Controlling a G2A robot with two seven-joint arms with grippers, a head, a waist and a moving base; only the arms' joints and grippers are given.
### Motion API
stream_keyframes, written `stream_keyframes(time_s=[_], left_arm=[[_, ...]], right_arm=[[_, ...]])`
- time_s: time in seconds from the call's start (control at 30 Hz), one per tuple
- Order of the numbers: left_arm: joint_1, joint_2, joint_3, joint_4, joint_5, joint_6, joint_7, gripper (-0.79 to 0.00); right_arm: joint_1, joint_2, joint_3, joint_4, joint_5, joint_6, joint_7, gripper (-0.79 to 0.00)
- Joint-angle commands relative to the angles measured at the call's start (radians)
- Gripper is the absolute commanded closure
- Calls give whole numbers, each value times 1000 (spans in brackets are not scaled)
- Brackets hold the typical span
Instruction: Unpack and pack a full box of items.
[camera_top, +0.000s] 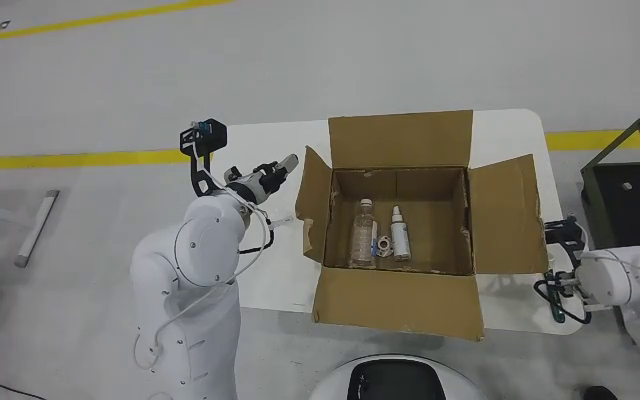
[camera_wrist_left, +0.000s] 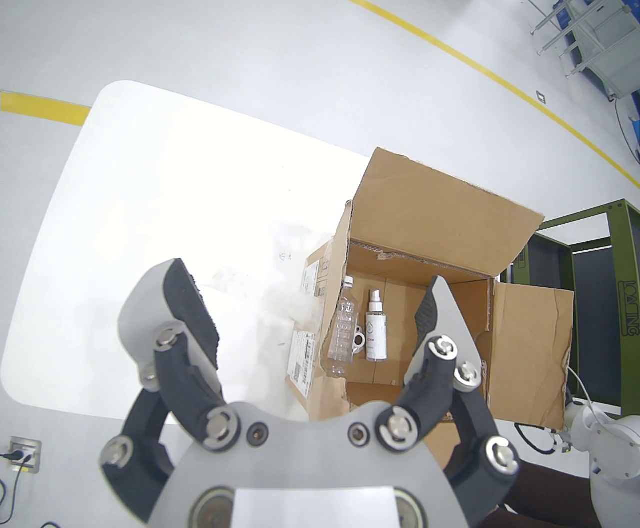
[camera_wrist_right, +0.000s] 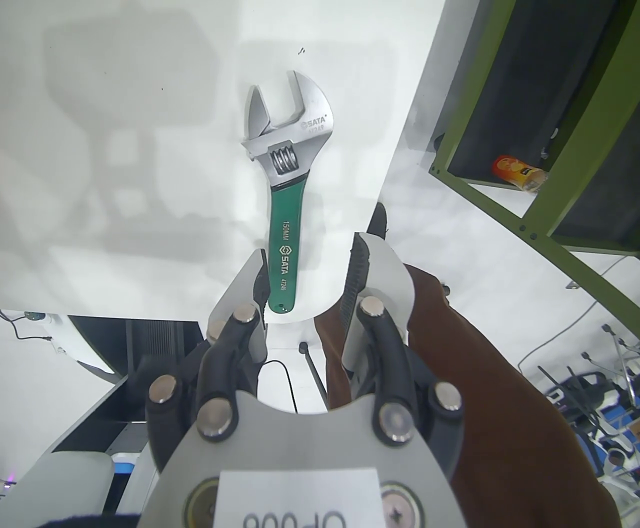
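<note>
**One box, three items inside, one wrench out on the bench**

A single brown cardboard box (camera_top: 400, 290) is sitting on the white bench (camera_top: 275, 285) with all four flaps folded outward. Three things are lying side by side on its floor. One clear plastic bottle (camera_top: 363, 233) is lying closest to the left arm's side. One white spray bottle (camera_top: 400, 235) is lying parallel to it. One small pale ringed piece (camera_top: 383, 243) is sitting between the two, touching or nearly touching both. It is perhaps a metal fitting, but it is too small to tell.

The left claw (camera_top: 285, 165) is hovering above bare bench just outside the box's left flap. Its jaws are spread wide and gripping nothing. From the left wrist, the box (camera_wrist_left: 430, 220) is showing between its dark pads (camera_wrist_left: 192, 300).

The right claw (camera_wrist_right: 310, 255) is sitting low at the bench's opposite end, beyond the box's right flap. One adjustable wrench with a silver head and green handle (camera_wrist_right: 282, 200) is lying flat on the bench (camera_wrist_right: 150, 200) there. The handle's end is reaching in between the parted jaws and lying against one pad. A clear gap is showing on the other side, so the claw is released, not clamped.

One green metal rack (camera_wrist_right: 500, 150) is standing beside the bench, with one orange can (camera_wrist_right: 517, 172) lying on its shelf.
</note>
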Motion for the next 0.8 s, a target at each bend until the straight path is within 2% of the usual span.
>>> stream_keyframes(time_s=[0.0,0.4,0.77], left_arm=[[0,0,0,0,0,0,0,-785],[0,0,0,0,0,0,0,-785],[0,0,0,0,0,0,0,-785]], right_arm=[[-5,-1,1,-3,1,-2,-4,-357],[-36,-10,18,24,41,-27,-80,-302],[-62,-17,23,45,75,-45,-133,-302]])
